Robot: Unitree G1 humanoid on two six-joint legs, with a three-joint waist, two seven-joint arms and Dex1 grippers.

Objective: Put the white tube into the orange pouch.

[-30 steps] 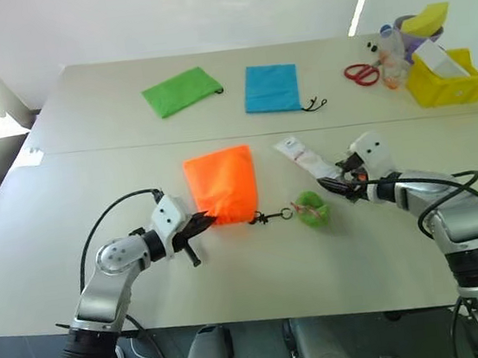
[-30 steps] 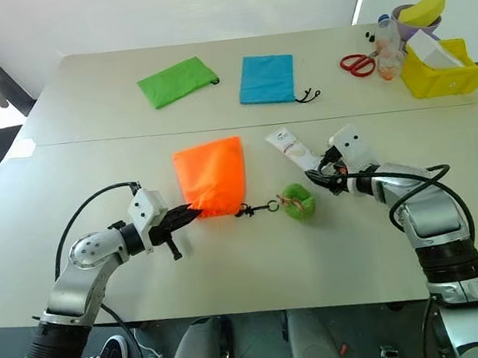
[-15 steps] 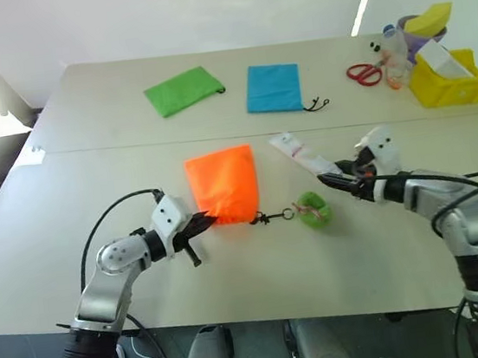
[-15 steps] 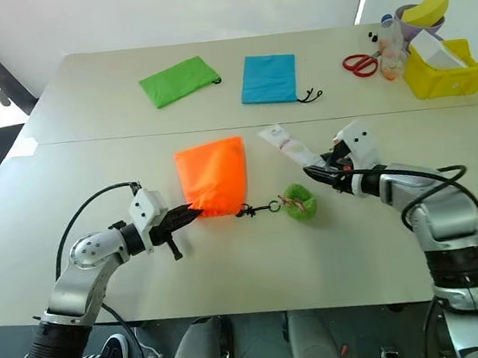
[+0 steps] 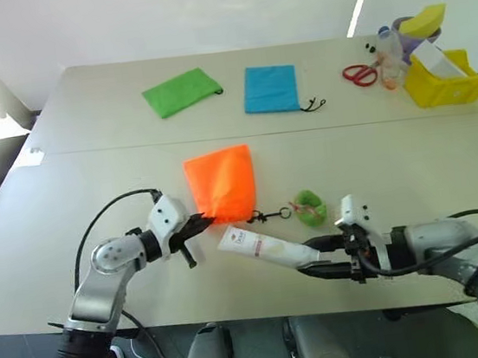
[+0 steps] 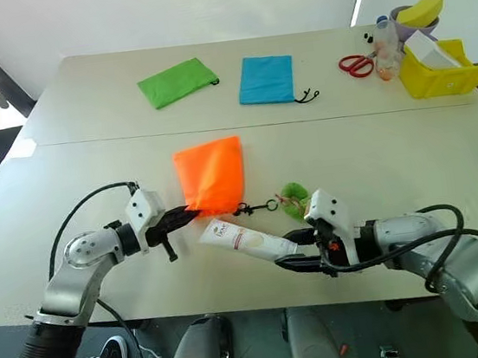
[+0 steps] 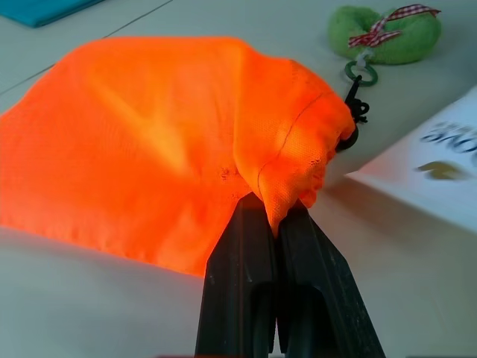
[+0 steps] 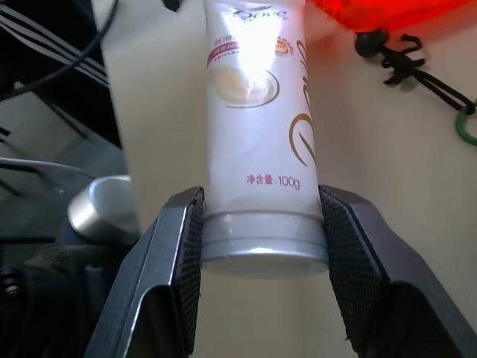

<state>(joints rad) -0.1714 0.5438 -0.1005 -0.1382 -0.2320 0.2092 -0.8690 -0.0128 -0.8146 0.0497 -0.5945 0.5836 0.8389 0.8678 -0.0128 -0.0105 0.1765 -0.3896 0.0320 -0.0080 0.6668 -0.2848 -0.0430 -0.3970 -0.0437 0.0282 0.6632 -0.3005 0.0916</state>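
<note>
The orange pouch (image 5: 220, 184) lies flat mid-table, its dark cord running to a ring and a green pom-pom (image 5: 310, 208). My left gripper (image 5: 201, 223) is shut on the pouch's near gathered corner (image 7: 287, 186). The white tube (image 5: 260, 247) is clamped at its cap end in my right gripper (image 5: 315, 266), near the table's front edge. The tube's flat end points toward the pouch's mouth and stops just short of it, beside the left fingers. In the right wrist view the tube (image 8: 257, 112) sits between both pads (image 8: 182, 261).
A green pouch (image 5: 181, 91) and a blue pouch (image 5: 271, 88) lie on the far half of the table. Red scissors (image 5: 360, 74), a bottle (image 5: 390, 55) and a yellow bin (image 5: 450, 83) crowd the far right corner.
My right gripper has carried the tube back toward the front edge and to the left, turning it so that it points at the pouch. The left gripper and pouch have stayed put.
</note>
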